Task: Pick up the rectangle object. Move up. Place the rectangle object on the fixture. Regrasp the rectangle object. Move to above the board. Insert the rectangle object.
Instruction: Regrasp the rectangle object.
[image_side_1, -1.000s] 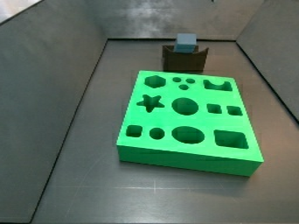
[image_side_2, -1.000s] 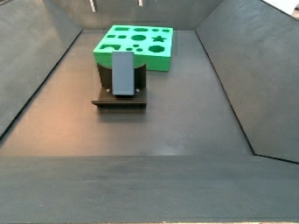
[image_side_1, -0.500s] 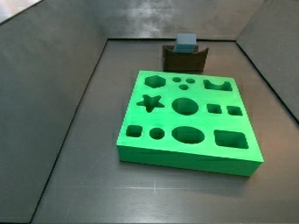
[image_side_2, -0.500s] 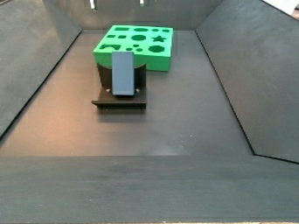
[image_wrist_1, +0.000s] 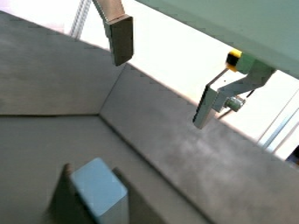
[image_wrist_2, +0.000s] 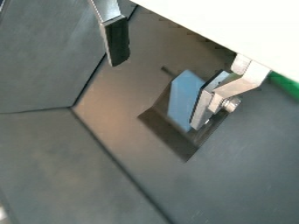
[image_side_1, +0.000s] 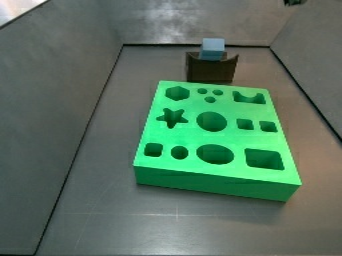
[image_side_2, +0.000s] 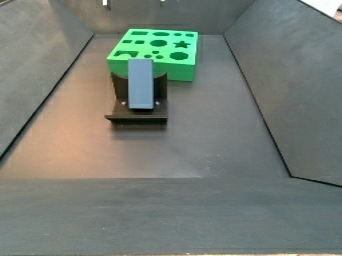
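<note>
— Rectangle object stands upright on the fixture, near the board, toward the floor's far end in that side view. Nothing grips it.

— We see the gripper high above it, spread wide and empty; in both wrist views one finger and its mate are well apart.

— Placing looks done, so we judge regrasp is in hand.

— Next we'd descend, straddle the block's sides with the pads, then clamp squarely. A skewed approach could tip it.
</note>
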